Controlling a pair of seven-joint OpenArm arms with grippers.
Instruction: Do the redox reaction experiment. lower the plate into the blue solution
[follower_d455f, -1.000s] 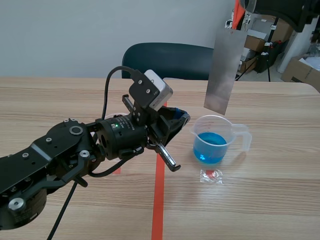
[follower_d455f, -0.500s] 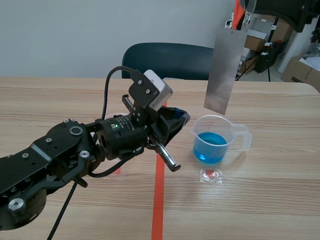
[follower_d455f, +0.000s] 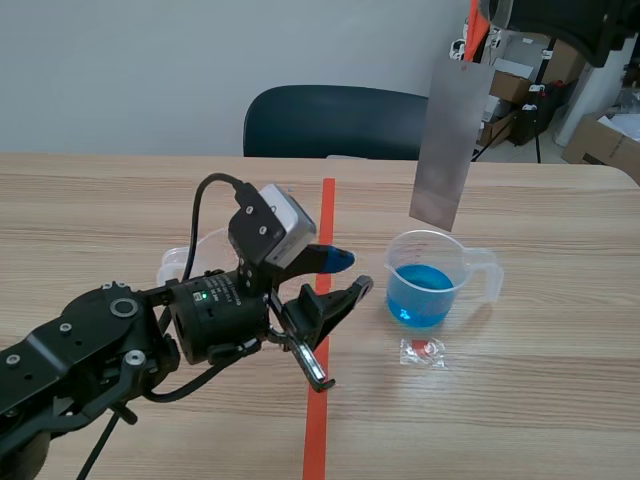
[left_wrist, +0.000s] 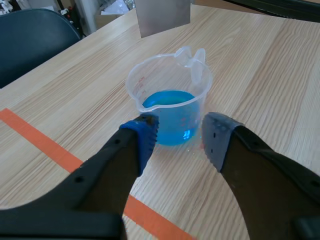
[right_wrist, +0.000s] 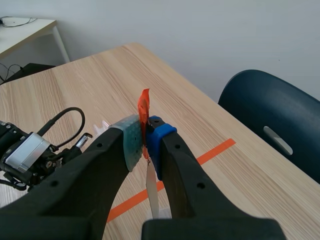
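The left gripper (left_wrist: 177, 132), jaws spread and empty, sits just near-left of the cup (follower_d455f: 430, 278); hold it clear of the rim. The plate (follower_d455f: 450, 140) hangs upright, apparently over the cup's far rim, pinched at its top by the right gripper (right_wrist: 145, 142). Centre the plate over the blue solution (follower_d455f: 418, 290), then descend vertically and slowly, avoiding the walls.

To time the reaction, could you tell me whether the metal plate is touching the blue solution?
Apart. The scene view shows the metal plate hanging above the beaker, its lower edge clear of the blue solution.
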